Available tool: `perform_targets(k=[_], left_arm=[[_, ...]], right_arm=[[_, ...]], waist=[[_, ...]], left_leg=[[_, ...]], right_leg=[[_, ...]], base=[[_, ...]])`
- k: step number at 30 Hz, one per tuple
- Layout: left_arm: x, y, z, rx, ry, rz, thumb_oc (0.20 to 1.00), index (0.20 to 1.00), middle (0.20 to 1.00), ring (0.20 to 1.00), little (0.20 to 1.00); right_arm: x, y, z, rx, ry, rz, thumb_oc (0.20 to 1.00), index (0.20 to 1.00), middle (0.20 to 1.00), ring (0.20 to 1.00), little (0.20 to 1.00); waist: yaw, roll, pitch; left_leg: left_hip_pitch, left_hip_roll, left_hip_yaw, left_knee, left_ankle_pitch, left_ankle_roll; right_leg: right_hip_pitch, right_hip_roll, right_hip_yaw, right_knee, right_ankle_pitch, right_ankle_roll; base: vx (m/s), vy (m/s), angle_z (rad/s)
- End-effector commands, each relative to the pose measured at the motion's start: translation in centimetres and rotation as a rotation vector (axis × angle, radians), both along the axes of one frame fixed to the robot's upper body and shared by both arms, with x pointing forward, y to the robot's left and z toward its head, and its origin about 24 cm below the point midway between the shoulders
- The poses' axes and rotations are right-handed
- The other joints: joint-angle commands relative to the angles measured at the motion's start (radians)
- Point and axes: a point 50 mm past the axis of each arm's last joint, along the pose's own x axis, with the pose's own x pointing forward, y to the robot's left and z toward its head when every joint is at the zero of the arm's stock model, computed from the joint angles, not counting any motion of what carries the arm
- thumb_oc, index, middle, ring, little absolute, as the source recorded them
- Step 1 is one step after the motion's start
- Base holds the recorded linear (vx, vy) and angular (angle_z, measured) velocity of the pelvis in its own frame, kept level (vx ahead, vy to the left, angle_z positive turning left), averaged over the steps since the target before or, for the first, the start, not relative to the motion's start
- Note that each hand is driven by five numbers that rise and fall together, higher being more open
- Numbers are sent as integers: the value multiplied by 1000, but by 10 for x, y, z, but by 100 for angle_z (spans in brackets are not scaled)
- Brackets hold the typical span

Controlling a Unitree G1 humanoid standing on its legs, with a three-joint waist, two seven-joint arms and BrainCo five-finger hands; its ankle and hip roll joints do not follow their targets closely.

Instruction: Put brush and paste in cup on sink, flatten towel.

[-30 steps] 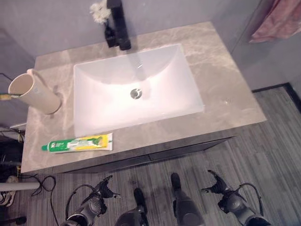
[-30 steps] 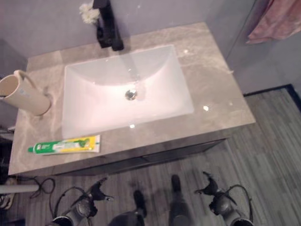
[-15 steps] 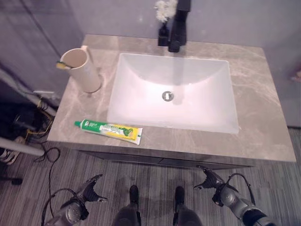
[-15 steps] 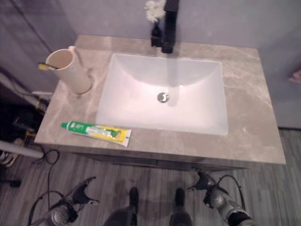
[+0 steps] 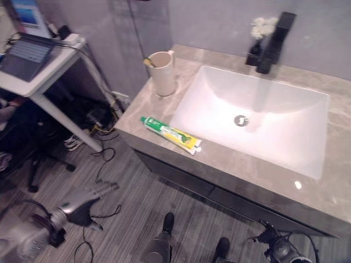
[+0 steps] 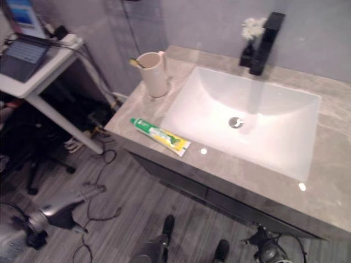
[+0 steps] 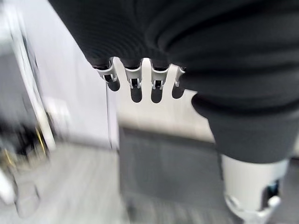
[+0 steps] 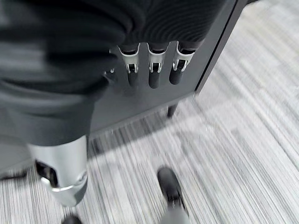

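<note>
Down at the lower left, the left hand (image 5: 93, 191) hangs low over the grey plank floor (image 5: 126, 219), well apart from the vanity; its fingers (image 7: 136, 88) are straight and relaxed and carry nothing. Behind it, at the far left, a white side table (image 5: 46, 68) bears a laptop (image 5: 24, 55), with tangled cords on the floor beneath it.

Next comes the marble-look desk (image 5: 219, 159) around the sink. At its left end the cream cup (image 5: 162, 73) stands upright, just beside the basin's left edge, and the brush (image 5: 148, 62) pokes out over the cup's rim, so the brush is in the cup. The paste (image 5: 170, 134), a green and yellow tube, lies flat near the front edge of the desk, in front of the cup and the front left corner of the basin, apart from the cup and with its white end close to the basin's rim. The white rectangular sink (image 5: 258, 118) has a metal drain (image 5: 241, 120) near its middle. At the back stands a black faucet (image 5: 276, 41) with a small dark vase of white flowers (image 5: 259, 34) just beside it.

At the lower right, the right hand (image 5: 269, 235) hangs in front of the dark cabinet below the desk, its fingers (image 8: 154, 70) straight, relaxed and holding nothing.
</note>
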Motion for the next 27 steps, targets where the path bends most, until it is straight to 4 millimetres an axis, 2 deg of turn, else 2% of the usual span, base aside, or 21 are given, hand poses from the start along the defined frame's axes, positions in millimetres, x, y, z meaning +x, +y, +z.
perform_targets(k=[1, 3, 6, 10, 13, 14, 18, 22, 27], left_arm=[[18, 3, 40, -95, -216, 29, 1000, 1000, 1000, 1000, 1000], [25, 9, 72, -202, -392, 74, 1000, 1000, 1000, 1000, 1000], [29, 9, 91, -303, -495, 82, 1000, 1000, 1000, 1000, 1000], [36, 11, 97, -381, -539, 105, 1000, 1000, 1000, 1000, 1000], [45, 6, 108, -449, -560, 73, 1000, 1000, 1000, 1000, 1000], [46, 6, 108, -451, -559, 71, 1000, 1000, 1000, 1000, 1000], [53, -3, 117, -505, -531, 20, 1000, 1000, 1000, 1000, 1000], [58, -4, 118, -516, -483, 9, 1000, 1000, 1000, 1000, 1000], [63, -5, 117, -471, -433, 4, 1000, 1000, 1000, 1000, 1000]], right_arm=[[26, 8, 5, 22, -42, -7, 1000, 1000, 1000, 1000, 1000], [18, 13, 0, 55, -14, -30, 1000, 1000, 1000, 1000, 1000], [17, 20, -3, 93, -8, -32, 1000, 1000, 1000, 1000, 1000], [13, 23, -5, 120, 4, -45, 1000, 1000, 1000, 1000, 1000], [10, 22, -6, 124, 16, -57, 1000, 1000, 1000, 1000, 1000], [10, 22, -6, 124, 15, -58, 1000, 1000, 1000, 1000, 1000], [2, 23, -9, 145, 32, -90, 1000, 1000, 1000, 1000, 1000], [-7, 20, -11, 144, 63, -116, 1000, 1000, 1000, 1000, 1000], [-11, 17, -11, 146, 62, -136, 1000, 1000, 1000, 1000, 1000]], waist=[[-18, -46, 17], [-34, -49, 5], [-61, -60, 4], [-81, -70, 8], [-113, -82, 30], [-109, -82, 31], [-154, -99, 68], [-165, -113, 78], [-176, -114, 83]], left_leg=[[36, -38, 19, 11, -24, -20], [37, -45, 17, 11, -26, -21], [39, -52, 33, 11, -33, -19], [38, -53, 65, 11, -41, -16], [30, -50, 109, 11, -46, -12], [30, -50, 111, 11, -46, -11], [10, -43, 172, 11, -51, -4], [-16, -35, 210, 11, -50, -4], [-31, -32, 229, 11, -49, -2]], right_leg=[[51, -89, 20, 15, 30, 88], [51, -99, 18, 14, 34, 89], [40, -106, 41, 13, 43, 89], [16, -111, 73, 11, 54, 90], [-28, -116, 121, 9, 68, 91], [-29, -116, 124, 9, 69, 92], [-100, -111, 191, 9, 98, 94], [-157, -108, 232, 9, 120, 96], [-190, -112, 245, 9, 136, 99]], base=[[12, 25, 29], [26, 47, 29], [15, 31, 4], [-4, 49, -14], [-48, 73, -42], [-14, 38, -43], [-52, 72, -47], [-25, 51, -52], [-3, 53, -21]])
